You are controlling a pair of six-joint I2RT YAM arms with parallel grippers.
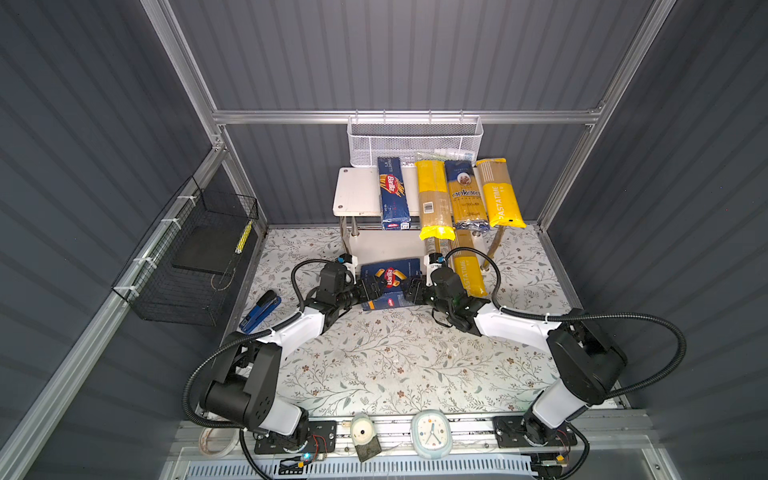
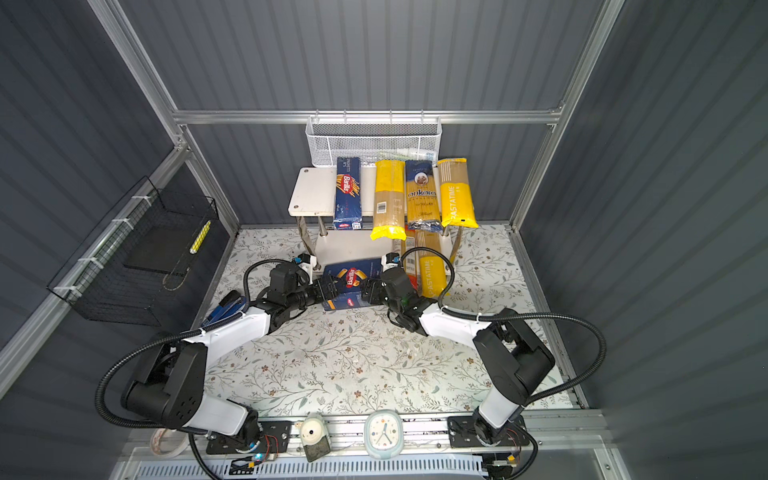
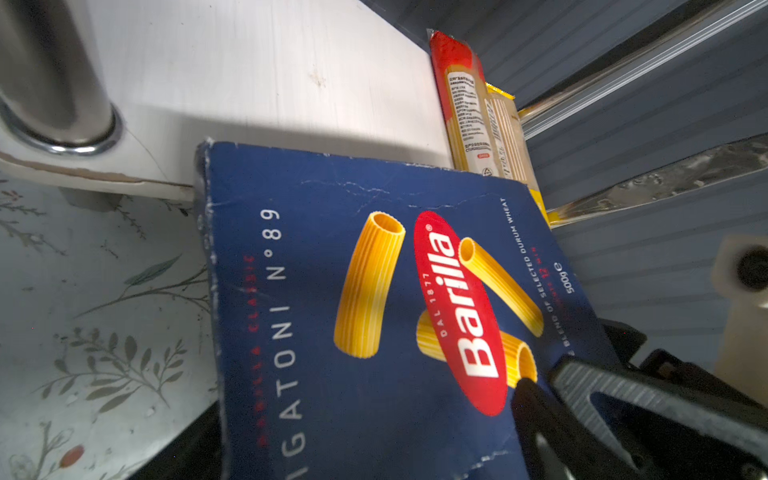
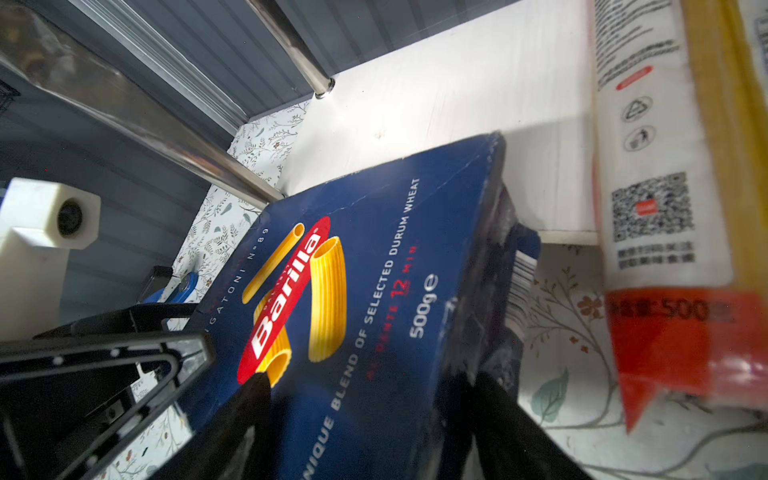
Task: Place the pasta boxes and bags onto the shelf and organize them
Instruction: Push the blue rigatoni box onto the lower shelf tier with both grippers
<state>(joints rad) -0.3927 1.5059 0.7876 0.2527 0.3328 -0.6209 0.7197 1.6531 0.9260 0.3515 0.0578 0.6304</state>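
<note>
While the left gripper [image 1: 371,292] and right gripper [image 1: 410,291] sit open at opposite ends of the Barilla rigatoni box [image 1: 388,275], its far edge over the shelf's lower board [image 3: 291,75], uneven pushing could skew it into the red spaghetti bag [image 3: 457,83]

On the shelf's [image 1: 357,195] top board lie, left to right, the spaghetti box [image 1: 392,195], barcode bag [image 1: 434,199], ankara bag [image 1: 465,195] and PASTATIME bag [image 1: 498,195]. On its lower board, at the right, lies the second PASTATIME bag [image 1: 467,270], with the fifth bag [image 3: 461,95] just left of it. The rigatoni box [image 1: 390,276] overlaps that board's front edge. The mesh basket [image 1: 415,141] hangs behind the shelf.
</note>
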